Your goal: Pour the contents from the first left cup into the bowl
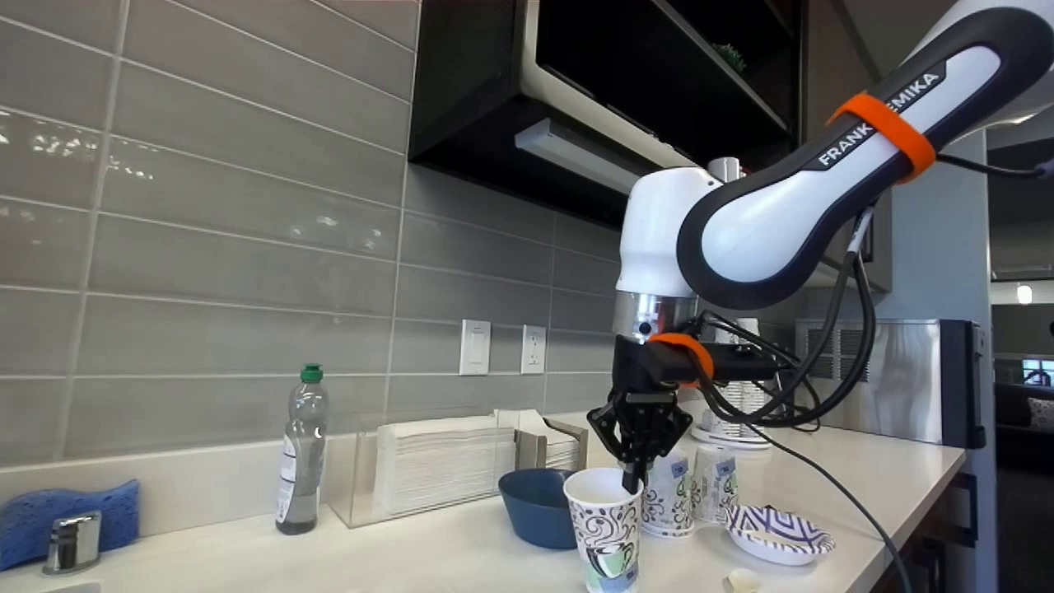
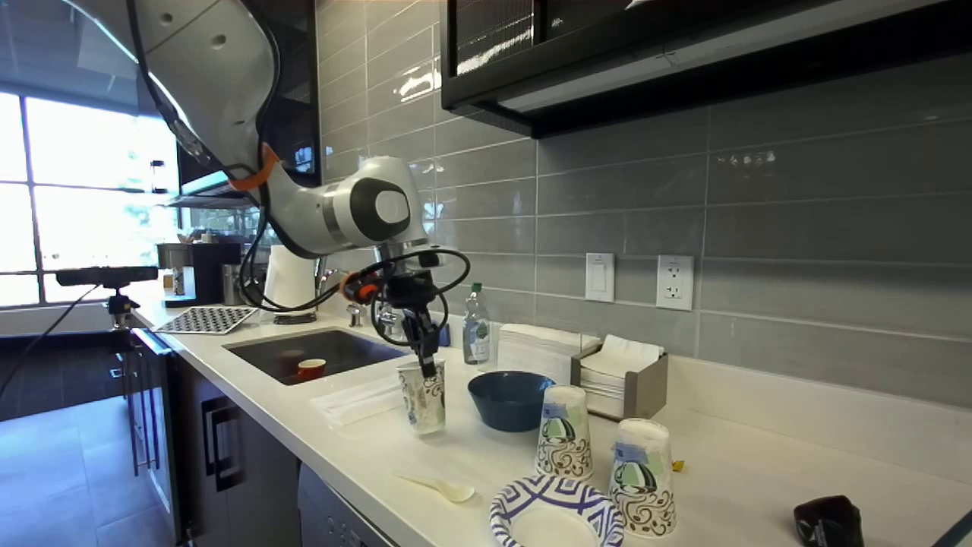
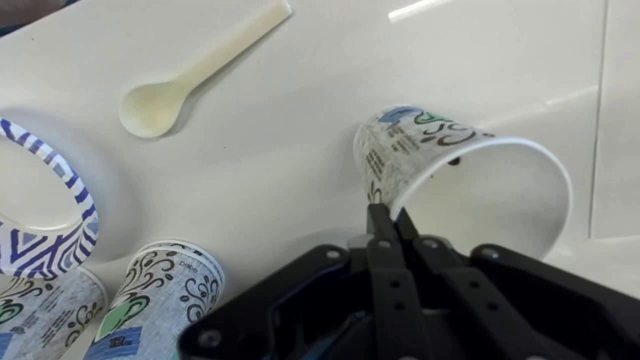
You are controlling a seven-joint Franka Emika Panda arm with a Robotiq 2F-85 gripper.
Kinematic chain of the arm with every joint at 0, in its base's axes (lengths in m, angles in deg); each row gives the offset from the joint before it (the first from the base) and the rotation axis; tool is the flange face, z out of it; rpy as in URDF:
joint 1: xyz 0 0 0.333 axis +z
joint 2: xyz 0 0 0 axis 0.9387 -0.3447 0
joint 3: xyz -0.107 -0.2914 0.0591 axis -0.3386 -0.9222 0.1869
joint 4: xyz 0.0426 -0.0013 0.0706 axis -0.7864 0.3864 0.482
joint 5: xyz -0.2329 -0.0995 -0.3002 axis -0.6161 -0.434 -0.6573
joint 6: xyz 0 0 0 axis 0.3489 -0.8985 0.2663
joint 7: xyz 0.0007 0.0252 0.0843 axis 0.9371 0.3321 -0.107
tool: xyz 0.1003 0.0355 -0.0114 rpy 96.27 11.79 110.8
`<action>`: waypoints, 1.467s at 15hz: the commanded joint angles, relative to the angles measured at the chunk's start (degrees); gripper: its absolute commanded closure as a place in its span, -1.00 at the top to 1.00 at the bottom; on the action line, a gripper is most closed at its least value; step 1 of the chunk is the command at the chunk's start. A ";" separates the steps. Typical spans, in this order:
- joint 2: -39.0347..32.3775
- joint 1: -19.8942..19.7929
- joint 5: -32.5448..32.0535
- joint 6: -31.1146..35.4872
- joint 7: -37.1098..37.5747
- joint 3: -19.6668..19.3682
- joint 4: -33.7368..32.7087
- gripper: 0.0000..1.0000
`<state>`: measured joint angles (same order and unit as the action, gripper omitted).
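The first left cup, a white paper cup with a printed pattern (image 1: 607, 535), stands open end up at the counter's front side, also in an exterior view (image 2: 423, 403). In the wrist view the cup (image 3: 415, 145) shows its open mouth, with small dark specks inside. My gripper (image 3: 392, 215) is shut on the cup's rim, one finger outside and one inside; it points down in both exterior views (image 1: 634, 482) (image 2: 429, 371). Whether the cup's base touches the counter is unclear. The dark blue bowl (image 1: 537, 515) sits close beside the cup, also in an exterior view (image 2: 510, 406); the gripper mostly hides it in the wrist view.
Two similar upside-down cups (image 2: 563, 433) (image 2: 644, 479) stand near the bowl. A shallow patterned dish (image 2: 558, 524) and a pale spoon (image 3: 155, 107) lie on the counter. Behind the bowl are a napkin holder (image 2: 645, 387) and a soap bottle (image 1: 302, 453). A sink (image 2: 319, 353) lies beyond.
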<state>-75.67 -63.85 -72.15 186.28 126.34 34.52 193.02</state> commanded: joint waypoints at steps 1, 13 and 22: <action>1.97 -1.03 3.96 2.56 -3.28 -0.21 2.77 -0.98; 1.70 -1.85 7.38 1.99 -7.46 -0.16 3.04 0.28; 5.32 -2.51 4.53 0.30 -5.81 0.24 3.35 1.00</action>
<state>-73.75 -65.59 -66.51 187.52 120.56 34.32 194.65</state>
